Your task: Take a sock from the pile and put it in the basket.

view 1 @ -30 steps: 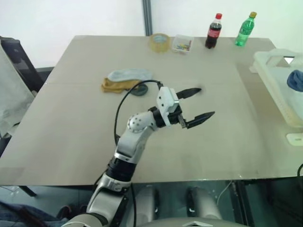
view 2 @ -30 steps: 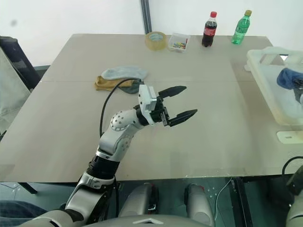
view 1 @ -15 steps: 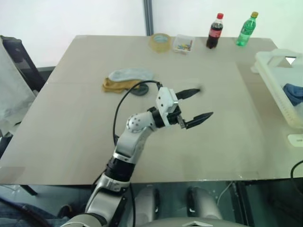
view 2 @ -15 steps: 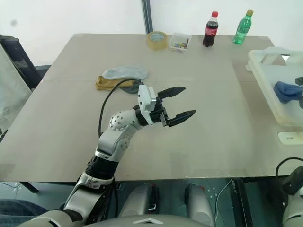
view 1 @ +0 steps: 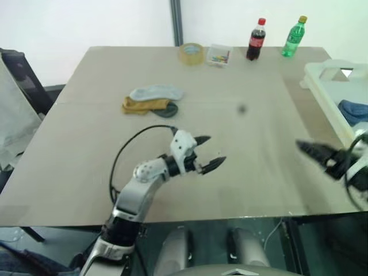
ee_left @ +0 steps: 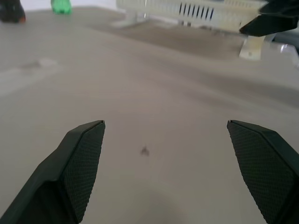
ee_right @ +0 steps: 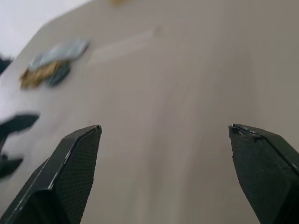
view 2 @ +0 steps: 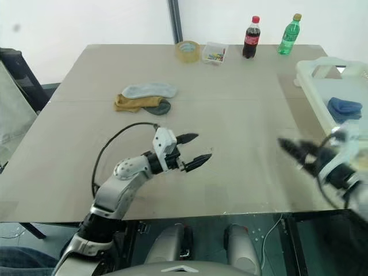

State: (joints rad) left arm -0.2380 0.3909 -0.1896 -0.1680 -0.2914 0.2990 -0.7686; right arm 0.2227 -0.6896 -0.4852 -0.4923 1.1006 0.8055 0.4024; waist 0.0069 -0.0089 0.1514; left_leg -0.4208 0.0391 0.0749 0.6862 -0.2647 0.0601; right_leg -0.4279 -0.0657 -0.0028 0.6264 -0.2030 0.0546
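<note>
The pile [view 1: 150, 100] of socks, pale grey over mustard and dark ones, lies left of the table's middle, and is also seen as the pile [ee_right: 51, 63] from the right wrist. The cream basket [view 1: 325, 77] stands at the right edge with a blue sock [view 1: 352, 109] inside. My left gripper [view 1: 211, 151] hovers open and empty over the near middle of the table, well short of the pile. My right gripper [view 2: 294, 152] is open and empty over the table's front right, beside the basket. Both wrist views show wide-apart fingers with bare table between them.
Along the far edge stand a tape roll [view 1: 191, 53], a small clear box [view 1: 217, 55], a cola bottle [view 1: 256, 39] and a green bottle [view 1: 292, 36]. A dark chair [view 1: 23, 80] sits off the table's left side.
The right gripper has left the basket, with the blue sock lying inside, and swung in over the table's front right. The left gripper sank and drew back toward the near left.
</note>
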